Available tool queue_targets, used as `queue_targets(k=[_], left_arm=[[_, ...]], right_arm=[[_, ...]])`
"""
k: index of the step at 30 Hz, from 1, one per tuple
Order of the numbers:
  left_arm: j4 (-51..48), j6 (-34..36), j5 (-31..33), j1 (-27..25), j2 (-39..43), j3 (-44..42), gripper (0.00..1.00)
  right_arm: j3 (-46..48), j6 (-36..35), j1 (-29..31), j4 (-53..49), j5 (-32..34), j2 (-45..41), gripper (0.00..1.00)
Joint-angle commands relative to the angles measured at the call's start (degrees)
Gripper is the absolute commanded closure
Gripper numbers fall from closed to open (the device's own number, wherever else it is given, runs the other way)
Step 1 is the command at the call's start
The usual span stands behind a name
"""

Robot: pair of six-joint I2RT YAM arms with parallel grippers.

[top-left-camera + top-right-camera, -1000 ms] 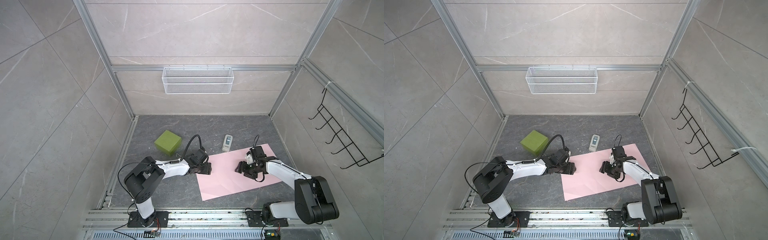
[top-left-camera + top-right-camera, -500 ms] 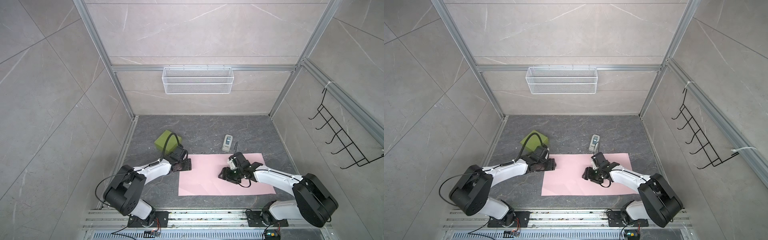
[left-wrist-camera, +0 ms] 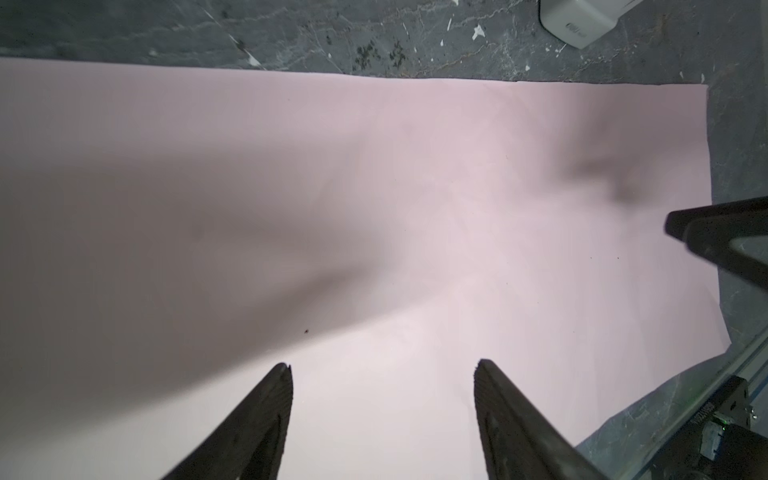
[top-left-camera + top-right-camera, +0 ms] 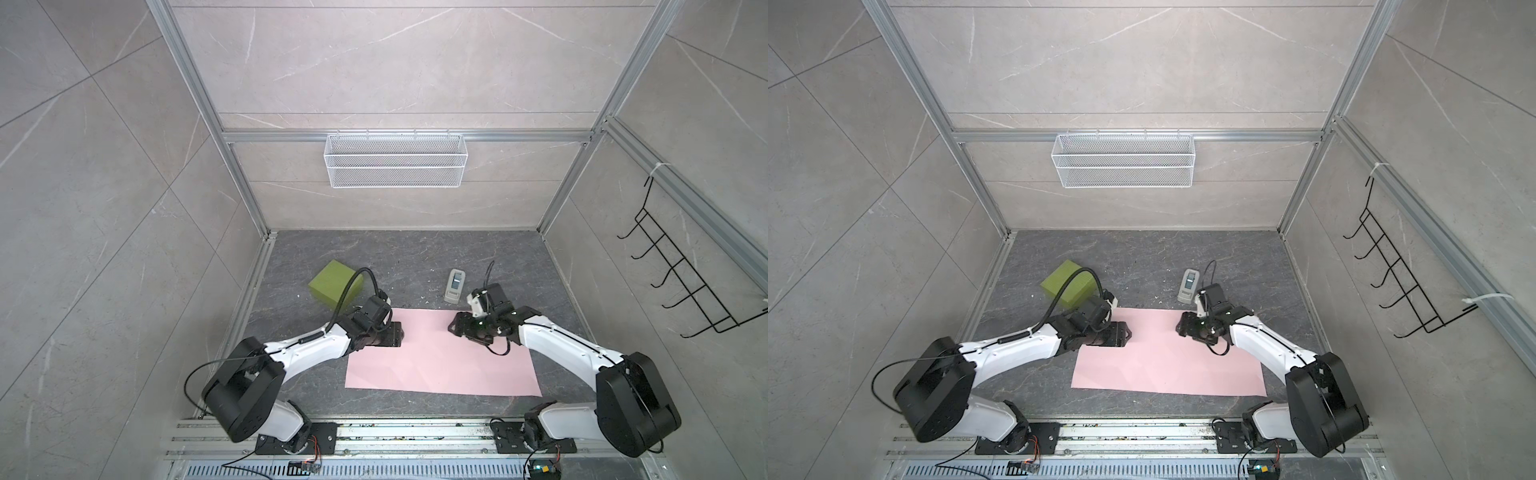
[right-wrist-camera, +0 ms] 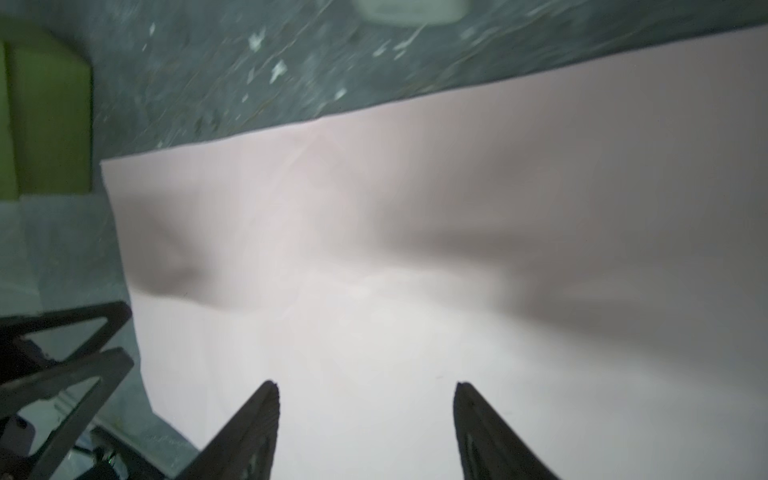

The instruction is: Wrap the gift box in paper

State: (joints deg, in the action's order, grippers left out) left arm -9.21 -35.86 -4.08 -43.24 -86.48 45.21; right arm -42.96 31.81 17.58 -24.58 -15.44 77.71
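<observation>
Okay, dark stone tabletop (image 4: pixel 415 257) carries everything. Paper (image 4: pixel 436 361) lies flat on it, pink face up, near-centre, long edges running left-right, faint creases, no fold started. Gift box (image 4: pixel 328 280) sits far-left on bare tabletop, just beside the paper's far-left corner, off the sheet.

Left gripper (image 3: pixel 381 364) is low over that far-left corner area, fingers spread, nothing between them. Right gripper (image 5: pixel 365 383) reaches in from the right, low over the far strip of the paper, likewise spread and empty, facing the left one. Can't tell if any fingertip presses the sheet. Small grey-white device (image 4: pixel 454 286) lies just beyond the far edge, beside the right gripper.

Judgement: the sheet looks laid out, so the step in hand is getting the box onto it.
- Left arm is nearer. It should lift clear of the paper before swinging far-left, so the sheet isn't dragged.
- Box looks about gripper-wide, so open fully and take it squarely across two opposite flat faces.
- Set it mid-sheet, sides parallel to the paper edges, equal margin left and right.
- Right gripper could pin the sheet meanwhile, since thin paper slides and crumples easily.
- Keep clear of the device.
</observation>
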Motion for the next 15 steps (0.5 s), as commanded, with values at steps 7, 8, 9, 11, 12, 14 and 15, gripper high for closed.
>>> queue_targets(k=[7,8,9,11,12,14,15], left_arm=[[-0.15,0.77,0.31,2.03,-3.02,-0.25,0.35],[-0.27,0.55,0.85,2.18,-2.62,-1.14,0.36],[-0.3,0.4,1.53,2.36,-2.18,-2.01,0.36],[-0.87,0.26,1.94,2.79,-1.45,-3.36,0.36],[-1.38,0.27,2.33,2.98,-0.98,-4.05,0.37],[-2.24,0.23,2.96,3.23,0.06,-5.46,0.37],[-2.77,0.1,3.38,3.46,0.7,-6.3,0.36]], right_arm=[[2.22,-8.81,-5.2,-2.76,-1.83,4.69,0.33],[2.42,-8.54,-5.13,-1.93,-2.4,5.03,0.33],[2.62,-8.06,-4.86,-1.18,-3.01,5.24,0.33],[2.71,-7.59,-4.25,-0.23,-3.63,5.56,0.34],[2.58,-7.35,-3.71,0.02,-3.72,5.76,0.34],[2.33,-6.89,-2.63,0.61,-3.72,6.33,0.34],[2.14,-6.47,-1.86,0.95,-3.7,6.69,0.34]])
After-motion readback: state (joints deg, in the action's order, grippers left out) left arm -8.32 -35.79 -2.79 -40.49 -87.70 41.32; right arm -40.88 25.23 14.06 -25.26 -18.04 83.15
